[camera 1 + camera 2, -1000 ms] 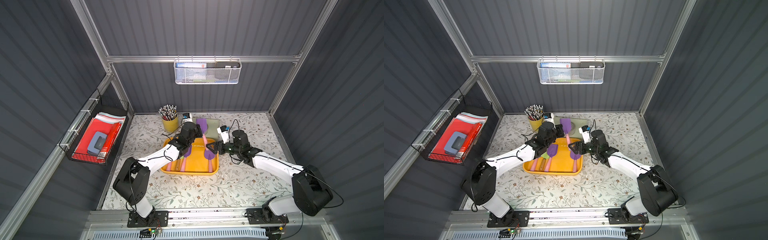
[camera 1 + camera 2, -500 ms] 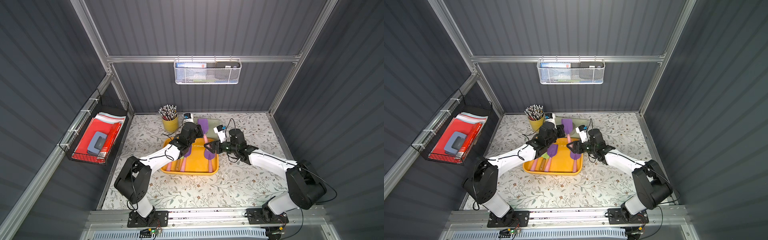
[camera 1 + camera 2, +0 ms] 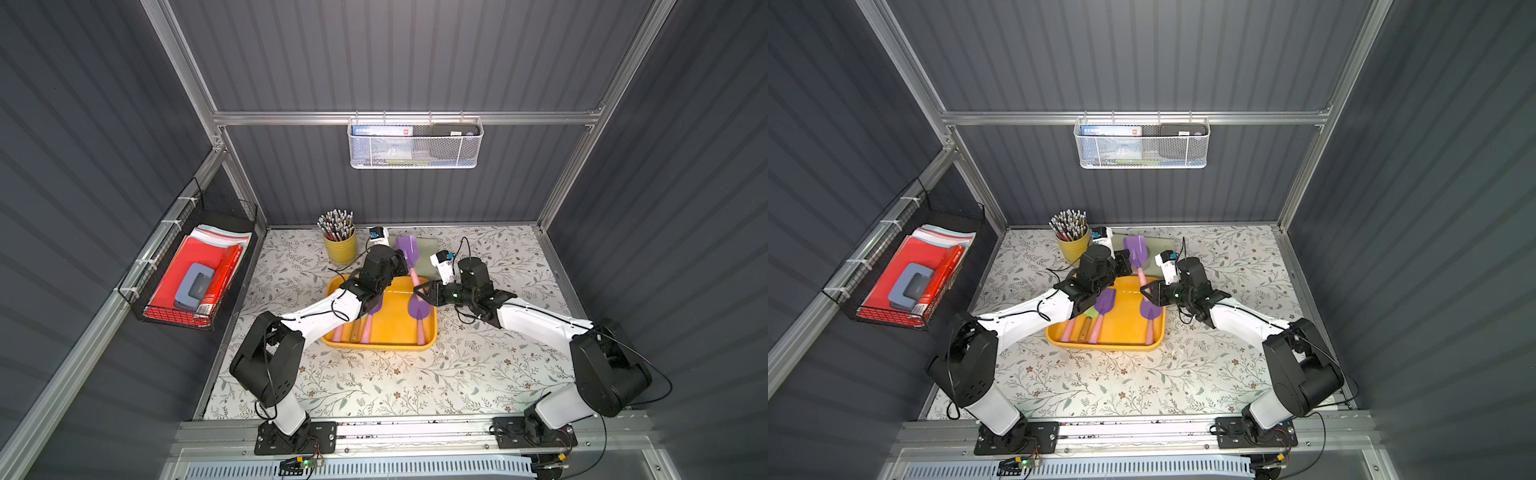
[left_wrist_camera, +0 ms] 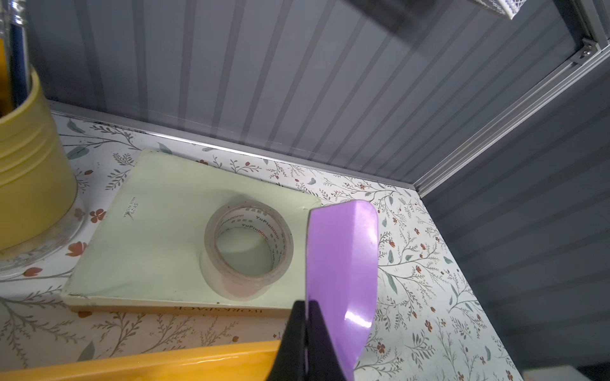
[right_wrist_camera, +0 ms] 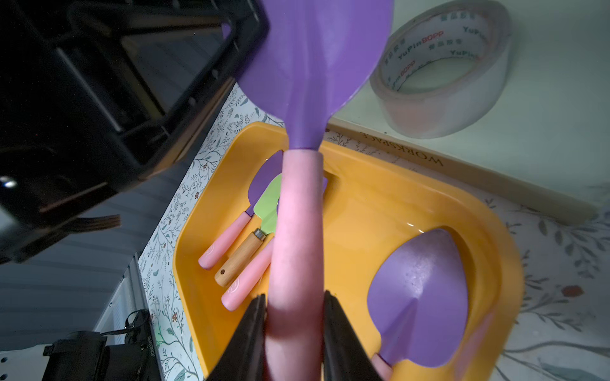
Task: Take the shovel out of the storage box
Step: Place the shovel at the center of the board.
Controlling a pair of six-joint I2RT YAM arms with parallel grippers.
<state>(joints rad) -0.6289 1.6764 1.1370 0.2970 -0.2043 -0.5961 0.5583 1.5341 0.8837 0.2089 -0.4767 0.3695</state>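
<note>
Shovel (image 3: 409, 259) update: the purple-bladed one with the pink handle is up in the air over the far edge of the storage box (image 3: 382, 344). It isn't lying in the box with the others. The blade pokes out toward the back wall, above a pale green pad (image 4: 158, 231) with a roll of clear tape (image 4: 247, 247) on it, and the handle runs back over the yellow box.

Both arms are on it. The left gripper (image 3: 402, 264) is pinched on the edge of the blade. In the left wrist view two black fingers show, closed together on the purple. The right gripper (image 5: 293, 298) comes in from the other side, with a finger snug against each side of the pink handle down near its end, so it looks clamped on too.

Down in the box there's a pointed purple trowel (image 5: 419, 297) by the right-hand wall. At the other end is a bunch of tools, including a green one with a wooden handle (image 5: 269, 207). A yellow cup of pencils (image 3: 340, 245) stands on the flowery desk (image 3: 374, 382) just beyond the box's far left corner.
</note>
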